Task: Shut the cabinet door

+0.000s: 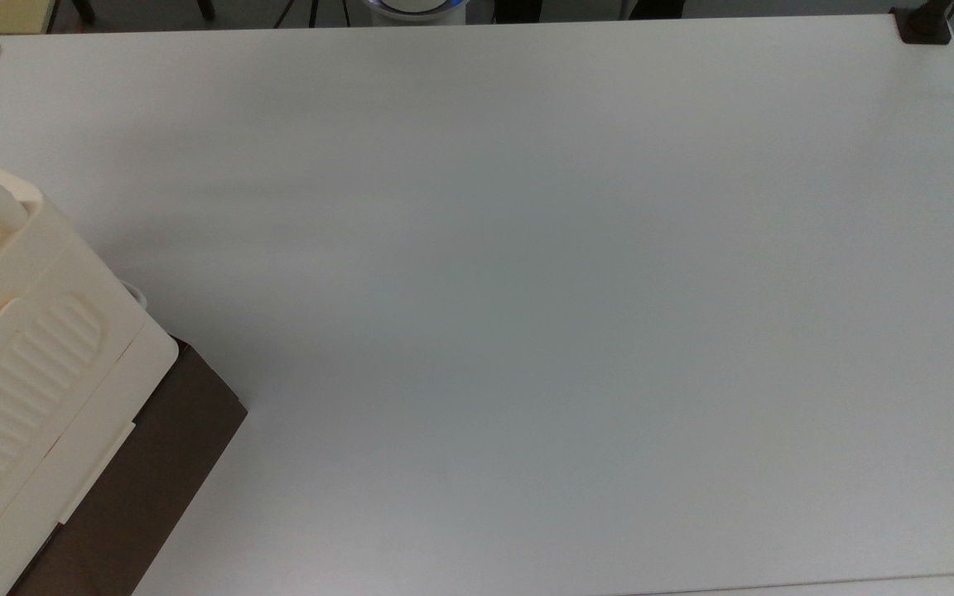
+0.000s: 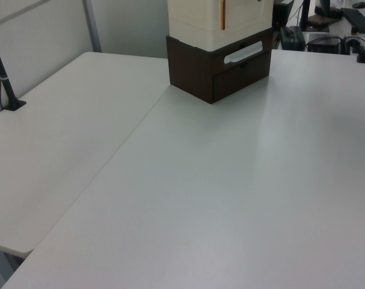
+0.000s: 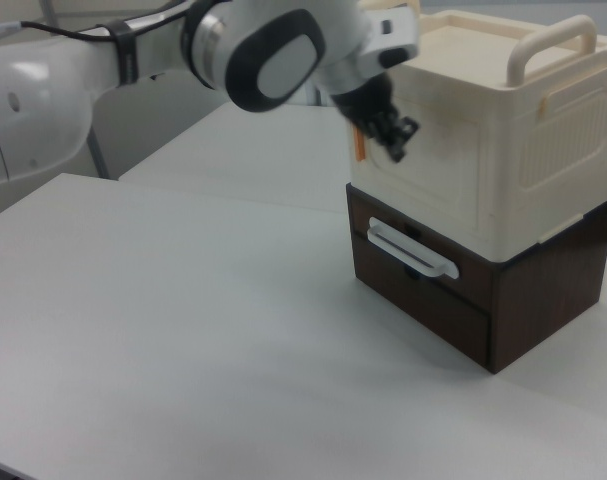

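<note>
White laminate tabletop (image 3: 183, 330) bears a cream plastic cabinet (image 3: 503, 130) on a dark brown drawer base (image 3: 523, 300); black gripper (image 3: 391, 135) out in front of its door, finger state indiscernible.

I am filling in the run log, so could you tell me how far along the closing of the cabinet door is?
Done: the cream door looks flush with the cabinet. In hand: the gripper is out in front of the cabinet, away from the orange handle strip. Left: probably only a retreat. The brown drawer base below looks shut.
</note>
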Controlling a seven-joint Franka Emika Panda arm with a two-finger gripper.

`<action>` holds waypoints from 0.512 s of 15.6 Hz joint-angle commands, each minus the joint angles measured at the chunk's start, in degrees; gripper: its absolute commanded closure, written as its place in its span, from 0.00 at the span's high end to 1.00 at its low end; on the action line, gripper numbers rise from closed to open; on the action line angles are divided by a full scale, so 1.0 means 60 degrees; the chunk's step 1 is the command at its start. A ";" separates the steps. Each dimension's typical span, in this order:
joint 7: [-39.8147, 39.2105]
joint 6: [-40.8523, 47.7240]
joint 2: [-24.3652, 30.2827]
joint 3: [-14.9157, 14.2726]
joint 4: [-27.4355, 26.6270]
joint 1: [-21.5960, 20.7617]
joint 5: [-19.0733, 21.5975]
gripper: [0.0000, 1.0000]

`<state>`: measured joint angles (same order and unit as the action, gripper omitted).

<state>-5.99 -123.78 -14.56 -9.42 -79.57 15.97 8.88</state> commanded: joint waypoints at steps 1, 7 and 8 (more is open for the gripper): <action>-0.0057 0.1831 0.0595 -0.0026 -0.0258 -0.1018 -0.1051 0.00; 0.0031 0.4425 0.0903 -0.0012 -0.0244 -0.2806 -0.1890 0.00; 0.0118 0.4690 0.1005 -0.0011 -0.0273 -0.3099 -0.1890 0.00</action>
<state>-5.88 -100.59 -10.91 -8.87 -79.53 2.05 -1.26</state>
